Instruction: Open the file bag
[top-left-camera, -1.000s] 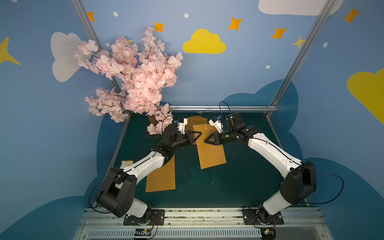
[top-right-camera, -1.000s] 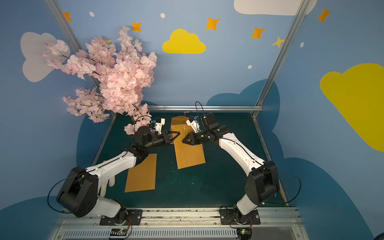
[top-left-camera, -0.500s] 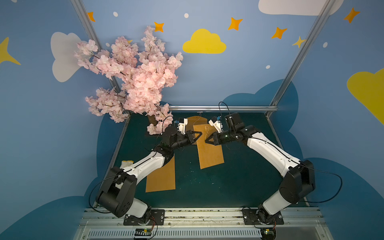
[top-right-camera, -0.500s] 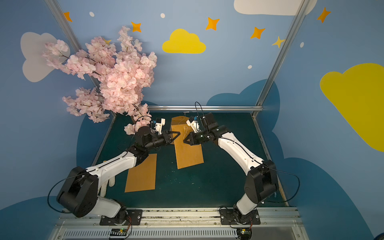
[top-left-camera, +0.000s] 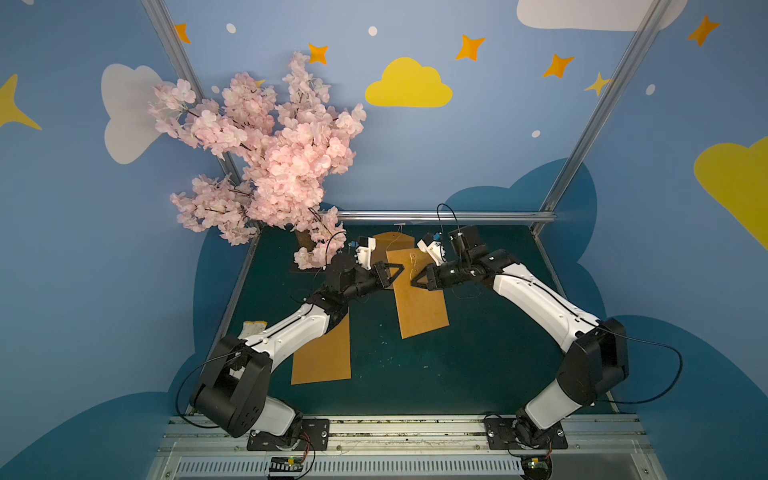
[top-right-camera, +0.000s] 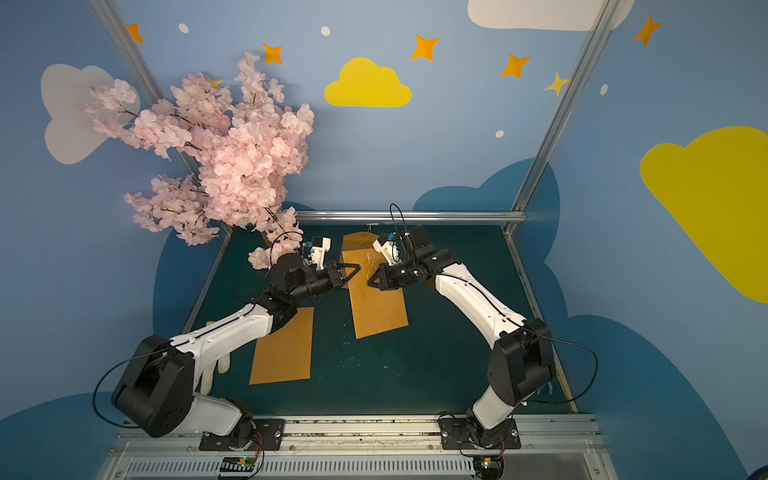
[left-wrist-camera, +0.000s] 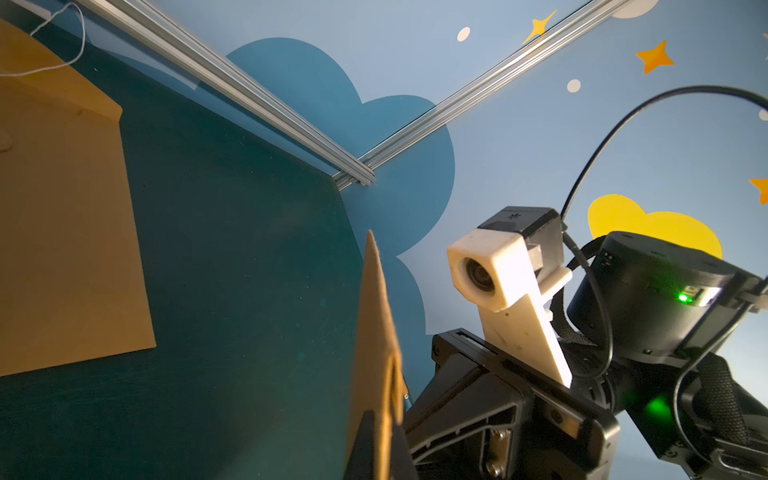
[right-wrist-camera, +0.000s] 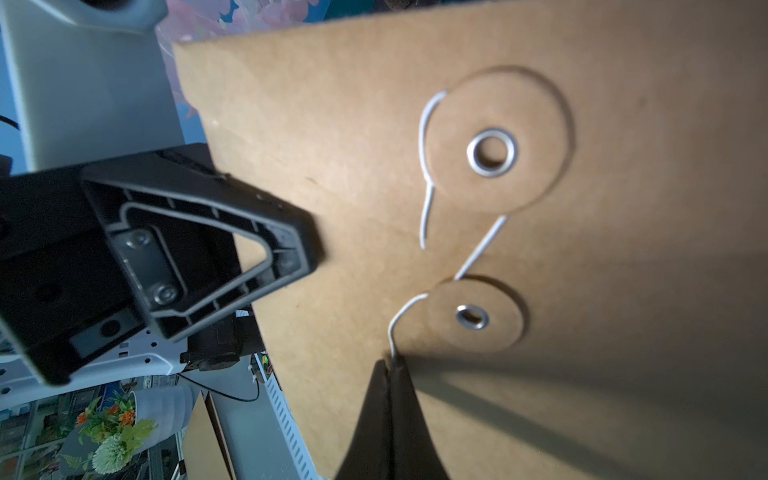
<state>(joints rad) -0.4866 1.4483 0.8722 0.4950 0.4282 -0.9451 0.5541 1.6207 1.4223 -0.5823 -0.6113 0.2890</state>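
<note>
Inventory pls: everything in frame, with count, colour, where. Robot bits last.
held file bag: 1, brown, mid-mat, gripped at its far end
near file bag: 1, brown, flat, partly under the left arm
far file bag: 1, brown, flat, by the back rail
string: 1, white, looped round the discs
discs: 2, brown, metal eyelets, on the held file bag
blossom tree: 1, pink, back left corner
glove-like item: 1, white, mat's left edge
mat: 1, dark green
left gripper: black, shut on the held file bag's edge
right gripper: black, shut on the string
</note>
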